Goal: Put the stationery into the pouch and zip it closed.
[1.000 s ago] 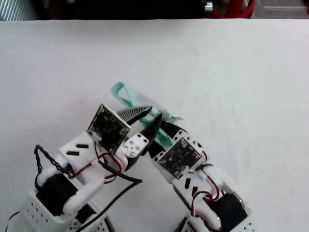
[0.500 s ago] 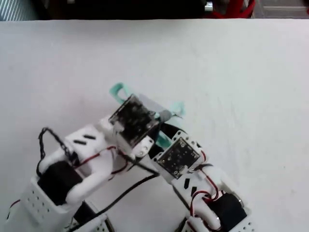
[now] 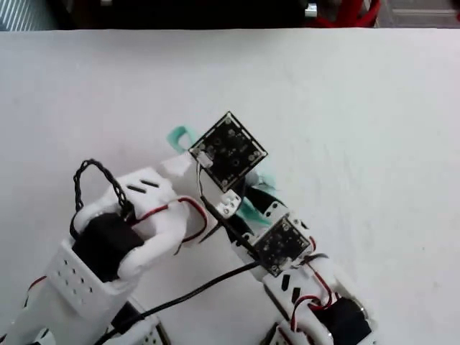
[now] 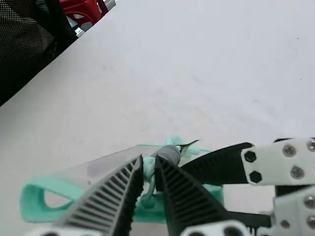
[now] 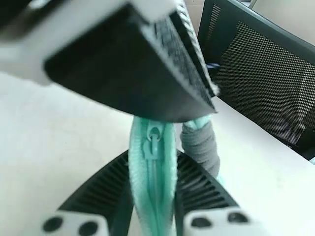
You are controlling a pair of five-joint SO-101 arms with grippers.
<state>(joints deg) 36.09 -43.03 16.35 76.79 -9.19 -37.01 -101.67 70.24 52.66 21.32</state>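
The transparent plastic pouch (image 4: 93, 172) with mint-green trim lies on the white tabletop (image 3: 345, 108), near the middle and just ahead of both arms. In the high view its green loop (image 3: 176, 135) sticks out beside the left arm's wrist. I cannot tell what is inside the pouch from any view.

The left tool (image 4: 148, 164) hangs over the pouch's zip end. Its ribbed black fingers are drawn almost together, pinching a teal pull cord (image 4: 147, 189). The cord's grey wrapped end piece (image 4: 170, 154) sits right at the fingertips.

The right tool (image 5: 152, 169) is clamped on the pouch's green zip strip. The small green zip slider (image 5: 154, 140) stands just beyond its fingertips, and the grey end piece is beside it. One black finger (image 5: 133, 64) of the left tool crosses above the strip in that view. A black mesh chair (image 5: 266, 73) stands past the tabletop's edge.

Over the last second the left arm (image 3: 144, 215) has swung forward. Its wrist, which was beside the pouch's near edge, now sits over the pouch's far side. The right arm (image 3: 316, 295) has shifted slightly back toward the near edge. The pouch's loop has kept its place.
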